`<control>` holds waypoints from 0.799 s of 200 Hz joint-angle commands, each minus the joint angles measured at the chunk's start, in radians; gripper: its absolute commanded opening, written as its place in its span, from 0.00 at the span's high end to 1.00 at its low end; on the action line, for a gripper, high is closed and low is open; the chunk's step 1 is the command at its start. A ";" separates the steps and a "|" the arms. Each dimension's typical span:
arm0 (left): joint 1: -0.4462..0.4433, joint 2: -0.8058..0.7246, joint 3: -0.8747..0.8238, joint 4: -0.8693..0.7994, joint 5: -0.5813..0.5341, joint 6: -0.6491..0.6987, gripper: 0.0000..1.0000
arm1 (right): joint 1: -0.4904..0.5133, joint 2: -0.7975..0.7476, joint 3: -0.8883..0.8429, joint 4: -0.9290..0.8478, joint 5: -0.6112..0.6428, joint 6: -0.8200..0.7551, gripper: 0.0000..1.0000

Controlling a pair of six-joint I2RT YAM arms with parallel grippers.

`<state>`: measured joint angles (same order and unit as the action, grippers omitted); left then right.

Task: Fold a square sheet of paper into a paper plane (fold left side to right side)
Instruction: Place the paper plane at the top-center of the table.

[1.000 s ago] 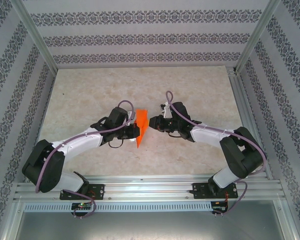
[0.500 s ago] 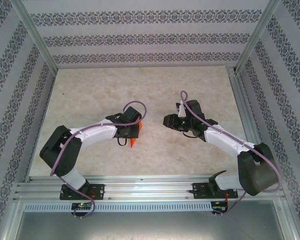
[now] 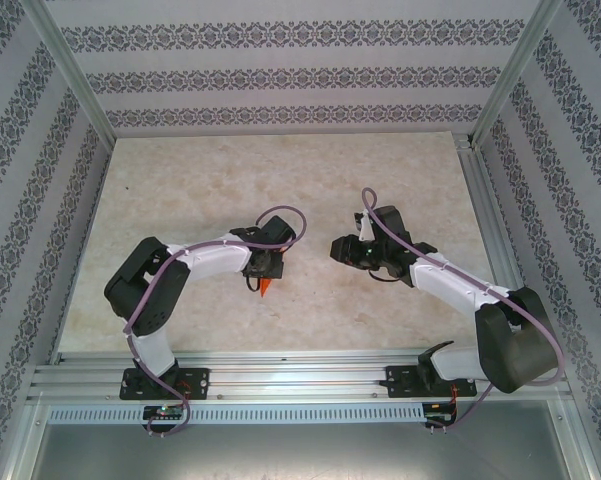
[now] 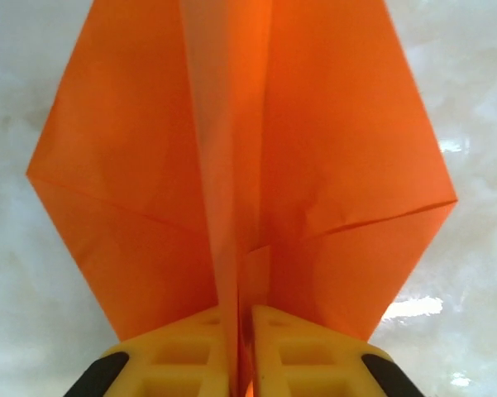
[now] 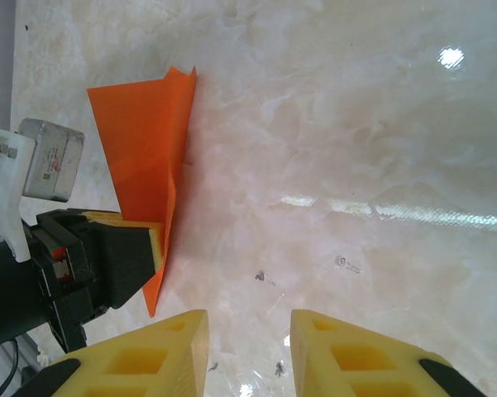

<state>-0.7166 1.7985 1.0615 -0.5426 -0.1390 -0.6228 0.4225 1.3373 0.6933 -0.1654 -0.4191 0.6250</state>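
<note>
The paper plane is bright orange paper folded to a point, with a raised centre ridge and two flaps spread to either side. My left gripper is shut on the ridge, its yellow fingers pressed against the paper. From above, the left gripper covers most of the plane and only an orange tip pokes out toward the near edge. My right gripper hangs a little to the right of it, apart from the paper. In the right wrist view the right gripper is open and holds nothing, and the plane stands at the upper left.
The marbled beige table is bare round both arms. A metal rail runs along the near edge, and patterned walls close off the back and both sides.
The right gripper has backed off to the right, away from the paper. The left wrist has swung over the paper, so less orange shows from above.
</note>
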 commanded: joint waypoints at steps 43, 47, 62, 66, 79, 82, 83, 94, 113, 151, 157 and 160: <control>-0.011 0.055 0.008 -0.022 -0.017 -0.020 0.89 | -0.019 -0.029 -0.005 0.000 0.003 -0.017 0.69; -0.011 0.053 0.008 -0.021 -0.016 -0.021 0.89 | -0.019 -0.029 -0.005 -0.003 0.005 -0.018 0.70; -0.011 0.047 0.003 -0.022 -0.014 -0.024 0.91 | -0.021 -0.030 -0.003 -0.005 0.005 -0.016 0.69; -0.011 0.045 0.005 -0.022 -0.013 -0.024 0.92 | -0.021 -0.031 -0.003 -0.004 0.005 -0.016 0.69; -0.010 0.033 0.015 -0.033 -0.017 -0.021 0.94 | -0.022 -0.030 -0.001 -0.005 0.005 -0.018 0.70; -0.011 0.029 0.019 -0.038 -0.018 -0.019 0.94 | -0.022 -0.030 -0.001 -0.006 0.006 -0.017 0.70; -0.011 0.029 0.021 -0.040 -0.019 -0.018 0.94 | -0.022 -0.031 -0.001 -0.006 0.005 -0.017 0.70; -0.005 0.017 0.044 -0.062 -0.024 -0.003 0.96 | -0.023 -0.031 0.003 -0.008 0.003 -0.016 0.70; 0.022 0.001 0.105 -0.106 -0.029 0.048 0.98 | -0.025 -0.036 0.005 -0.012 0.003 -0.020 0.70; 0.127 0.051 0.246 -0.153 -0.005 0.156 1.00 | -0.031 -0.053 -0.004 -0.016 0.006 -0.021 0.70; 0.147 0.072 0.268 -0.155 0.007 0.172 1.00 | -0.033 -0.055 -0.006 -0.016 0.006 -0.021 0.70; 0.159 0.082 0.280 -0.157 0.013 0.178 1.00 | -0.033 -0.056 -0.007 -0.016 0.005 -0.021 0.70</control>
<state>-0.6315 1.8191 1.2591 -0.6495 -0.1429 -0.5438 0.4030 1.3128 0.6933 -0.1806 -0.4194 0.6250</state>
